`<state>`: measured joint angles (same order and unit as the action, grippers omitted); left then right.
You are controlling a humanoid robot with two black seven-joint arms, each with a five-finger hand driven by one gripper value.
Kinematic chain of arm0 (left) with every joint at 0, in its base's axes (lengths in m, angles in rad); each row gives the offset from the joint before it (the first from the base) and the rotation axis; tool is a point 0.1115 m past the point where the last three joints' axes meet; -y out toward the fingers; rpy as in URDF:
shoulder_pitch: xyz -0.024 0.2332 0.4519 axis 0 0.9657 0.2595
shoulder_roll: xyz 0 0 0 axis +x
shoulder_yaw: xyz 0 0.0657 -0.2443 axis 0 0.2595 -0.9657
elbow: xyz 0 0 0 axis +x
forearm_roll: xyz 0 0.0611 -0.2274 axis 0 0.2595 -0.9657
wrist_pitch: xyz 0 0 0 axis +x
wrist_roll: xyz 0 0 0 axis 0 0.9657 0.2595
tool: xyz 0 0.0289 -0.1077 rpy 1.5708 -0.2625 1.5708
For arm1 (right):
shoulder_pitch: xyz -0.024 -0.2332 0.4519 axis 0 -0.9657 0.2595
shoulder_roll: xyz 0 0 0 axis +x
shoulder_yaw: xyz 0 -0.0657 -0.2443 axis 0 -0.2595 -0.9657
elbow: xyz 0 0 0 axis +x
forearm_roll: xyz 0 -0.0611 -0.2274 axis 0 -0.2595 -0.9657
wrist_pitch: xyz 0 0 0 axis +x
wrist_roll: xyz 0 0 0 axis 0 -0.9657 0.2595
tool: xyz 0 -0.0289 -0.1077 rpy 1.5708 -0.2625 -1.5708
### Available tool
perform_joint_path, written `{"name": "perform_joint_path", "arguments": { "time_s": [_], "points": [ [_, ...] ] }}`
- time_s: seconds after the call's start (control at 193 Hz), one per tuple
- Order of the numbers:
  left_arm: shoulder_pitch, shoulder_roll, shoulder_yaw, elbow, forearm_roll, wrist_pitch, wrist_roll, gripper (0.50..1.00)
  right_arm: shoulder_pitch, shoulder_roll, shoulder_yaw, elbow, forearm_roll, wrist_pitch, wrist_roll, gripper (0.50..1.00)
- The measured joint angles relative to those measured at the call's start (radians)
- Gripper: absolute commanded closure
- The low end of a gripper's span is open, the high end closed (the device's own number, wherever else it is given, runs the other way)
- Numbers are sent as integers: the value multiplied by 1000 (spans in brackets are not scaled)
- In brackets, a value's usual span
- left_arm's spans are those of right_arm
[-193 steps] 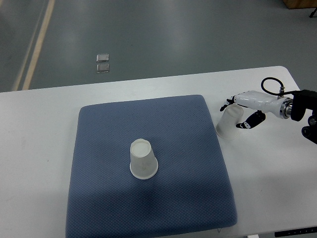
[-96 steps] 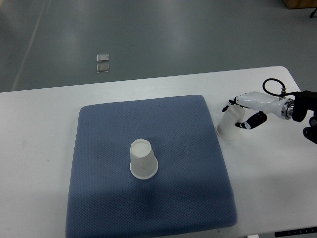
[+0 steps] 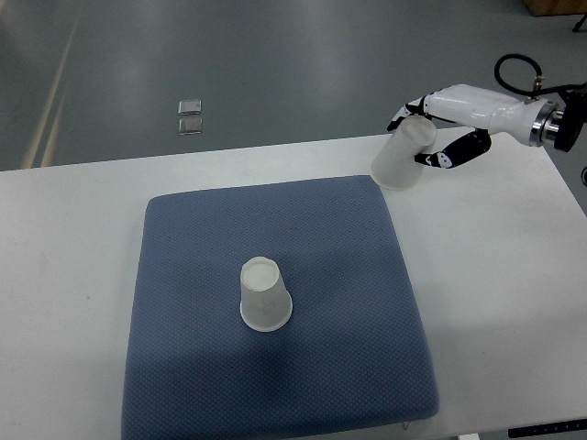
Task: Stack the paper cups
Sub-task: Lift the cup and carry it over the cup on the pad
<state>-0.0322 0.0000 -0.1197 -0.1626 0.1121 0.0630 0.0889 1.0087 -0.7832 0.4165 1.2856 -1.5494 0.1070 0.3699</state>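
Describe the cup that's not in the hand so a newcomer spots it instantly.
Find the blue mat covering the middle of the white table. Near its centre a white paper cup stands upside down, untouched, whereas the other cup is tilted in the right hand.

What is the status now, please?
Right hand shut on paper cup, raised near pad corner. Second cup inverted on pad. Path between clear.
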Motion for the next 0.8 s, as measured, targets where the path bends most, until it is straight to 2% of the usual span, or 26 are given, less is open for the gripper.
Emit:
{"name": "perform_joint_path", "arguments": {
  "time_s": [0.156, 0.306, 0.441, 0.799],
  "points": [
    [0, 0, 0, 0, 0, 0, 0, 500, 90, -36, 2, 146, 56, 61, -3, 918],
    [0, 0, 0, 0, 0, 0, 0, 500, 142, -19, 2, 215, 77, 109, 0, 918],
    [0, 0, 0, 0, 0, 0, 0, 500, 155, 39, 1, 231, 78, 146, 2, 918],
    [0, 0, 0, 0, 0, 0, 0, 500, 142, 177, -31, 232, 78, 185, -6, 918]
  ]
}}
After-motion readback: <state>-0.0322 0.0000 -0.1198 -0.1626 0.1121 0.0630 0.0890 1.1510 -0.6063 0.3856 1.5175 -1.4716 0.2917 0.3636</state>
